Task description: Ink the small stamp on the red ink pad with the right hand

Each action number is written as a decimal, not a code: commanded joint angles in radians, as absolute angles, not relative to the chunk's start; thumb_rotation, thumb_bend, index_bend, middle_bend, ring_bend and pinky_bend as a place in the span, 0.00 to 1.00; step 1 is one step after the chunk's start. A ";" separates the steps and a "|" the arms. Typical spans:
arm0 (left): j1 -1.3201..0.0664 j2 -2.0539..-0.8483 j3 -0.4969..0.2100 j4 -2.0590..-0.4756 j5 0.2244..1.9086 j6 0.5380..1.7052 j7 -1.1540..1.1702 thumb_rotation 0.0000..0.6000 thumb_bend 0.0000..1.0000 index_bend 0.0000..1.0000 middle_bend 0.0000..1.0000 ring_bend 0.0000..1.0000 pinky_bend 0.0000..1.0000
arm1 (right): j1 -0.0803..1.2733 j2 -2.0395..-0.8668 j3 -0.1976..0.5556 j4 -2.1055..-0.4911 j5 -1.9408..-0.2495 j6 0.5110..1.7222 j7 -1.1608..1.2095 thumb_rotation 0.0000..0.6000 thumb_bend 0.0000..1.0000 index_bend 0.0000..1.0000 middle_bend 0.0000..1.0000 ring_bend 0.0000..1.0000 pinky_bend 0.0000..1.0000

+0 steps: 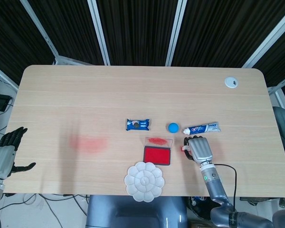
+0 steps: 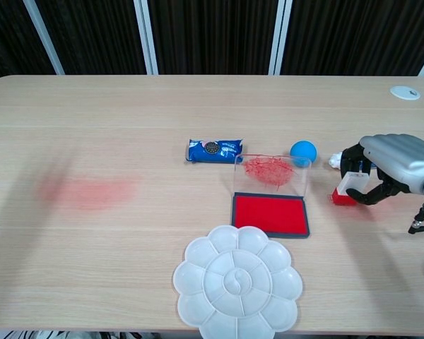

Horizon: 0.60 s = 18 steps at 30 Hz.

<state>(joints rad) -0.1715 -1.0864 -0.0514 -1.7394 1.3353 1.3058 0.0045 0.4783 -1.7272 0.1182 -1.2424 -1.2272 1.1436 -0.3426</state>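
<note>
Right hand: the right hand is curled around the small stamp, fingers closed on its pale upper body
Stamp position: under the fingertips, its red base low on or just above the table; contact unclear
Ink pad: the red ink pad lies open to the hand's left, clear lid raised behind it
Handling: the stamp looks light, rigid and smooth, likely to tip; best gripped by its upper sides, base kept level
Left hand: the left hand hangs off the table edge, fingers apart, holding nothing
</note>
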 commanded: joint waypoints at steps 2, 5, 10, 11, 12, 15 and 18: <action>-0.172 -1.086 -0.052 -1.741 1.334 1.305 0.007 1.00 0.00 0.00 0.00 0.00 0.00 | 0.477 -1.728 0.120 -1.241 -1.225 1.139 -0.346 1.00 0.49 0.75 0.54 0.44 0.49; -0.172 -1.086 -0.052 -1.742 1.332 1.304 0.009 1.00 0.00 0.00 0.00 0.00 0.00 | 0.476 -1.728 0.122 -1.242 -1.224 1.137 -0.350 1.00 0.48 0.75 0.53 0.44 0.49; -0.172 -1.085 -0.052 -1.743 1.331 1.303 0.011 1.00 0.00 0.00 0.00 0.00 0.00 | 0.475 -1.731 0.123 -1.236 -1.224 1.136 -0.358 1.00 0.48 0.74 0.53 0.44 0.49; -0.172 -1.085 -0.052 -1.743 1.331 1.303 0.011 1.00 0.00 0.00 0.00 0.00 0.00 | 0.474 -1.732 0.123 -1.234 -1.223 1.135 -0.360 1.00 0.48 0.74 0.52 0.43 0.49; -0.172 -1.085 -0.052 -1.744 1.330 1.303 0.011 1.00 0.00 0.00 0.00 0.00 0.00 | 0.473 -1.733 0.123 -1.233 -1.222 1.134 -0.361 1.00 0.48 0.73 0.52 0.43 0.49; -0.172 -1.085 -0.052 -1.743 1.330 1.302 0.011 1.00 0.00 0.00 0.00 0.00 0.00 | 0.473 -1.733 0.124 -1.232 -1.213 1.127 -0.375 1.00 0.47 0.72 0.51 0.42 0.47; -0.172 -1.084 -0.052 -1.744 1.329 1.302 0.012 1.00 0.00 0.00 0.00 0.00 0.00 | 0.472 -1.733 0.126 -1.233 -1.207 1.124 -0.383 1.00 0.47 0.72 0.51 0.42 0.47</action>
<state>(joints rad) -0.1716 -1.0841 -0.0520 -1.7438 1.3293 1.3018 0.0116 0.4727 -1.7333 0.1253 -1.2328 -1.2085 1.1248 -0.3817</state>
